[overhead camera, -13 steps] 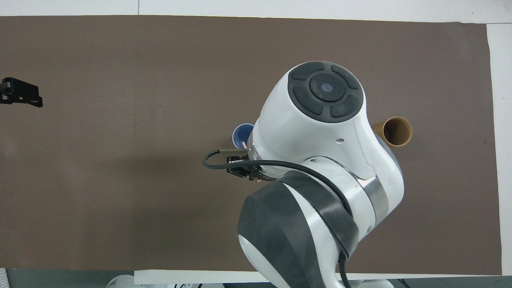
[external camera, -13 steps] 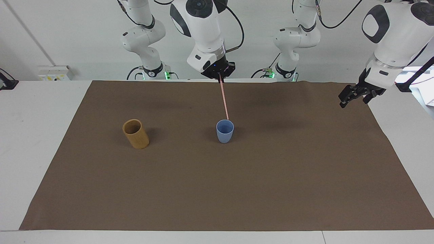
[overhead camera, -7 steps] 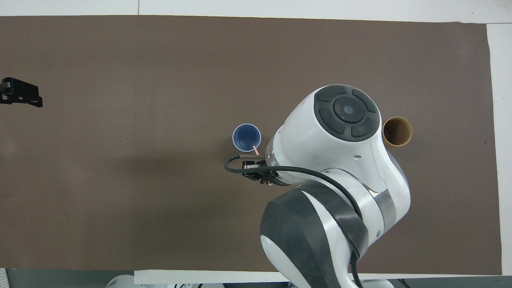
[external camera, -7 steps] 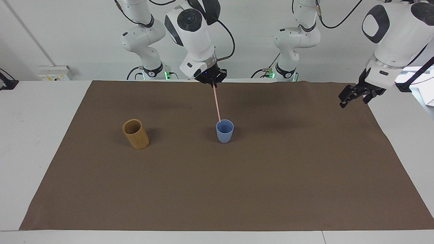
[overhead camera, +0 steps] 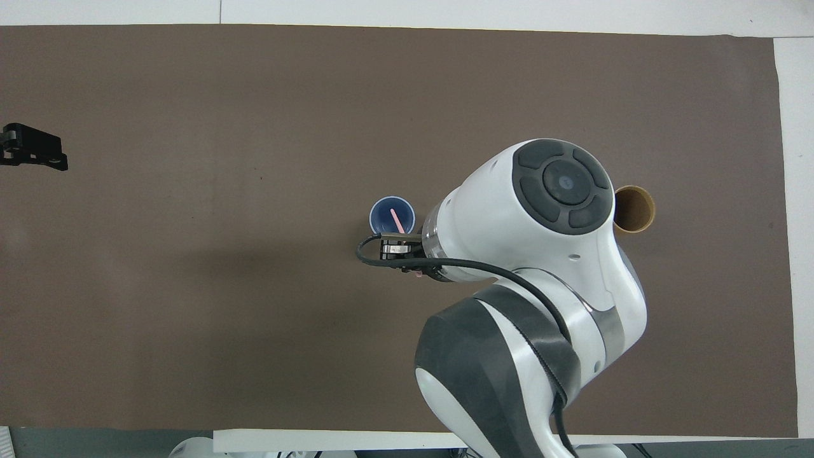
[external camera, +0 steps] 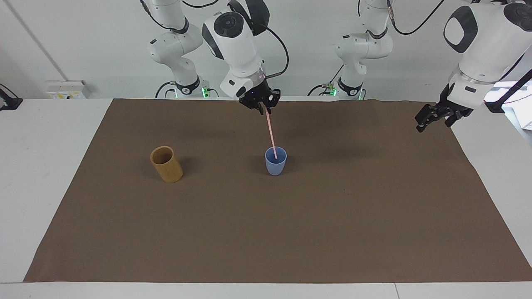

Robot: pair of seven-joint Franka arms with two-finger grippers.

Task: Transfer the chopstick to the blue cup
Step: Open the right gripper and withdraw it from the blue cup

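The right gripper (external camera: 263, 109) hangs over the blue cup (external camera: 275, 166), the chopstick's (external camera: 271, 133) top at its fingers — whether gripped or freed, I cannot tell. Its lower end is inside the cup. Released tilted, the chopstick could tip that light cup. The left gripper (external camera: 434, 118) waits, spread wide, at its own end of the table.

Tan cup (overhead camera: 634, 210) partly behind arm

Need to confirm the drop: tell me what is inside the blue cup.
The chopstick's lower end stands inside the blue cup, leaning up toward the right gripper. The cup's bottom is partly hidden.
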